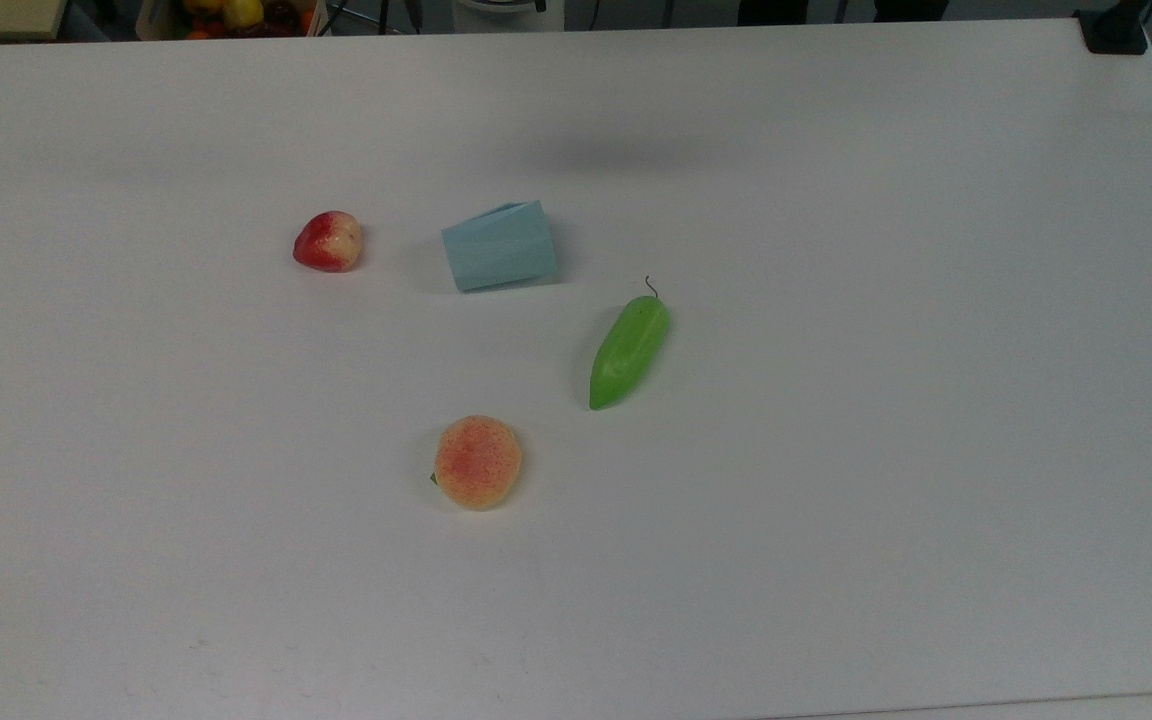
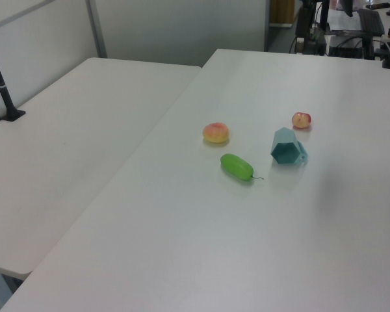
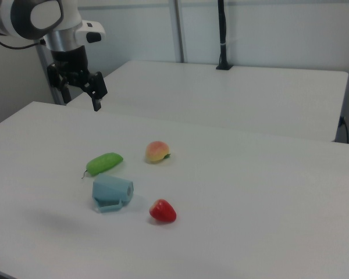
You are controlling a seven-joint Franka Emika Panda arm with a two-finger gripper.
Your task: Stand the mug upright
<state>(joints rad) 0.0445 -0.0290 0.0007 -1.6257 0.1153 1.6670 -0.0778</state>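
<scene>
The mug [image 1: 500, 246] is lying on its side on the white worktop [image 1: 836, 400], between the strawberry [image 1: 328, 241] and the green pepper [image 1: 629, 350]. Its handle is resting on the worktop in the right view. The peach [image 1: 477, 462] is sitting nearby. The gripper [image 3: 95, 92] is hanging high above the worktop, well apart from the mug, and its fingers are spread.

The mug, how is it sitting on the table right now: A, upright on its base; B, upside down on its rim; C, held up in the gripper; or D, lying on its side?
D: the pale blue mug lies on its side on the white table, with its handle low against the tabletop in the right view, while the gripper hangs apart from it, above the table.
</scene>
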